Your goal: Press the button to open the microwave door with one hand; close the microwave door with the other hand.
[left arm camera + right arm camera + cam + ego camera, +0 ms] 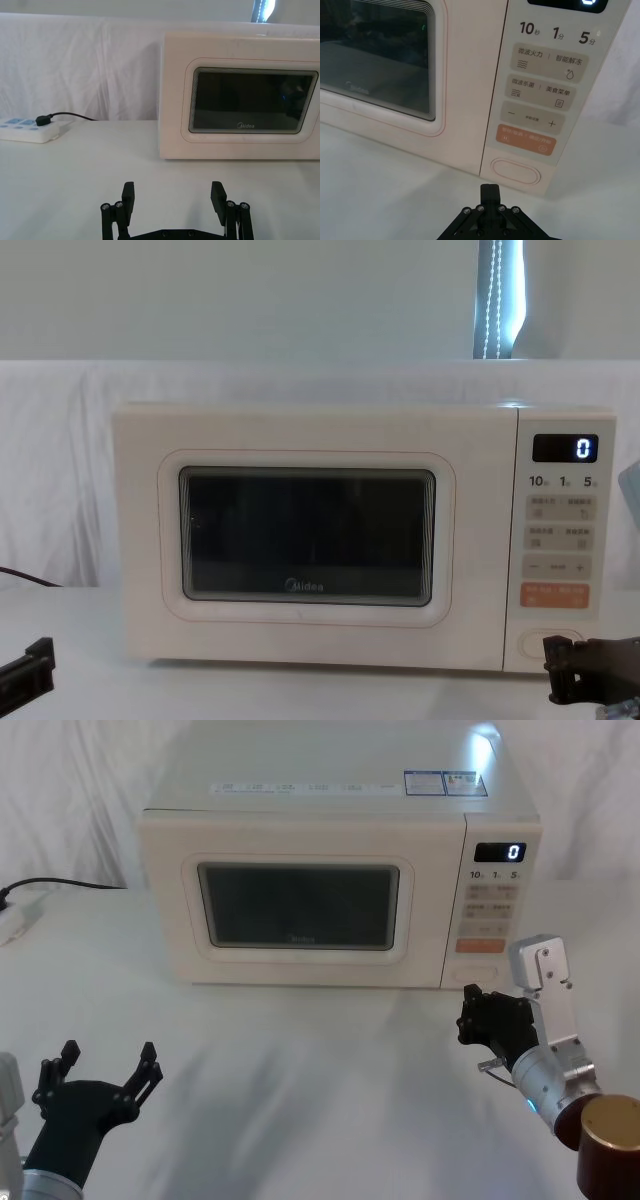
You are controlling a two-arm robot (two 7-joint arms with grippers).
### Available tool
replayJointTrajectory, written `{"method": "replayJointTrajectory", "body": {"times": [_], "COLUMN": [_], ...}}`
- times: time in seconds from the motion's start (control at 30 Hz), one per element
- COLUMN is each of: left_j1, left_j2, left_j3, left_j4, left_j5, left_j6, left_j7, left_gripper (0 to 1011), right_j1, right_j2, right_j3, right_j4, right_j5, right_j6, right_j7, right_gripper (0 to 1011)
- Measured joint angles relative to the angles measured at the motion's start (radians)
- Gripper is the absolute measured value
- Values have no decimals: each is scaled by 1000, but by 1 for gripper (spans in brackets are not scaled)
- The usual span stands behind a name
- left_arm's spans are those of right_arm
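The microwave (330, 830) is cream-white. Its door (305, 535) has a dark, near-black glass window and a grey logo on its lower part. The display (500, 852) is black with a blue-white zero. The plain button (516, 171) is cream; the key (525, 140) above it is orange. Both the left gripper (174, 197) and the right gripper (478, 1015) are black. The bench (300, 1070) is bare and white, with white cloth behind it. A black cable (75, 116) plugs into a white power strip (27, 129) with pale blue patches.
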Motion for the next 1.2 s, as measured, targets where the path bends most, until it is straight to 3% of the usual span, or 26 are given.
{"method": "replayJointTrajectory", "body": {"times": [1.2], "left_j1": [0], "left_j2": [0], "left_j3": [0], "left_j4": [0], "left_j5": [0], "left_j6": [0], "left_j7": [0], "left_gripper": [1001], "right_j1": [149], "right_j2": [-37], "right_j3": [29], "right_j4": [223], "right_j5": [15], "right_j6": [-48], "right_j7": [-13], "right_gripper": [0]}}
